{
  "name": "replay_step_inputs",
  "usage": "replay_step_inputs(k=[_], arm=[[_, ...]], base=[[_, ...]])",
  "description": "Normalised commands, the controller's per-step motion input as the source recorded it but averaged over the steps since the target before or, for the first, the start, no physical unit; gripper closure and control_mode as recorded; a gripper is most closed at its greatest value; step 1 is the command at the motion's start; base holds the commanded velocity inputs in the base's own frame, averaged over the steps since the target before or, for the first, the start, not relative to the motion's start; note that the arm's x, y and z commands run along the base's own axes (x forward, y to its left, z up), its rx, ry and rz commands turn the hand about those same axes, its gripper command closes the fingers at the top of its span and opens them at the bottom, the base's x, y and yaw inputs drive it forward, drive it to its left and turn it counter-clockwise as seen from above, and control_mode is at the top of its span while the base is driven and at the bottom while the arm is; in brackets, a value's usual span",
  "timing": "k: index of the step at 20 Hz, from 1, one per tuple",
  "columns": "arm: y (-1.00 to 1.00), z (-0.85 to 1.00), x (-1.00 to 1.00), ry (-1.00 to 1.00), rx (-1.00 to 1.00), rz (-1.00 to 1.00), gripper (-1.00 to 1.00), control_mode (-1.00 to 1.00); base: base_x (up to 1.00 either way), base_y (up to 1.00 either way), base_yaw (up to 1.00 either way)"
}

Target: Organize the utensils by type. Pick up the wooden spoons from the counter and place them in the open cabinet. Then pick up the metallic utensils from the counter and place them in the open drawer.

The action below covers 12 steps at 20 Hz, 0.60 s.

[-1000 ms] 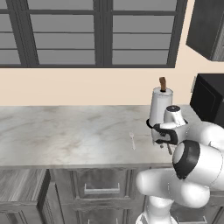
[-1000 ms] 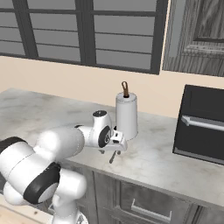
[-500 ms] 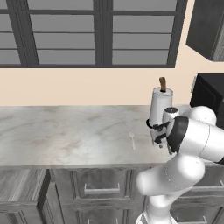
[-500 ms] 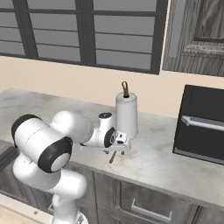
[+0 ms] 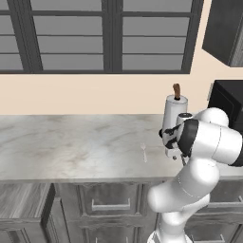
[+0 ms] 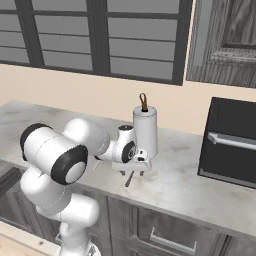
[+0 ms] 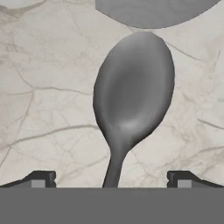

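Here the pincer [image 7: 111, 181] hangs low over the worktop [image 5: 71, 147], jaws spread wide, one tip either side of the dark grey spoon [image 7: 131, 96], nothing gripped yet. In the hand view the spoon lies flat on the marbled stone, bowl away from the camera, its neck running down between the two tips, so the hand looks lined up to close across the thin neck rather than the broad bowl. A rounded grey base [image 7: 153, 11] sits just past the bowl tip, probably the foot of the white canister [image 6: 145, 132]; it stands right behind the hand, so a straight-down approach makes sense to avoid bumping it.

In the right base view the spoon's handle [image 6: 129, 179] pokes out toward the worktop's front edge below the pincer [image 6: 131, 167]. The silver fork [image 5: 144, 152] lies flat on the stone just left of the arm, apart from the spoon, untouched. Black appliance [image 6: 231, 142] sits well off to the right.

Judging by this, the metal-utensil part is in hand, grasp not yet made. Risk: a thin flat handle on stone may slip out when the jaws close. Can see drawer fronts, but no wooden spoons on the worktop.
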Motion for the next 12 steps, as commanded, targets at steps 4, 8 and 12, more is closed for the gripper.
replay_step_inputs(k=[4, 8, 12], arm=[[0.0, -0.48, -0.06, 0.0, 0.0, 0.0, 1.0, -1.0], [0.0, -0.57, -0.14, 0.0, 0.0, 0.0, 1.0, -1.0], [0.0, -0.57, -0.12, 0.0, 0.0, -0.01, 1.0, -1.0]], base=[[0.0, 0.0, 0.0], [0.0, 0.0, 0.0], [0.0, 0.0, 0.0]])
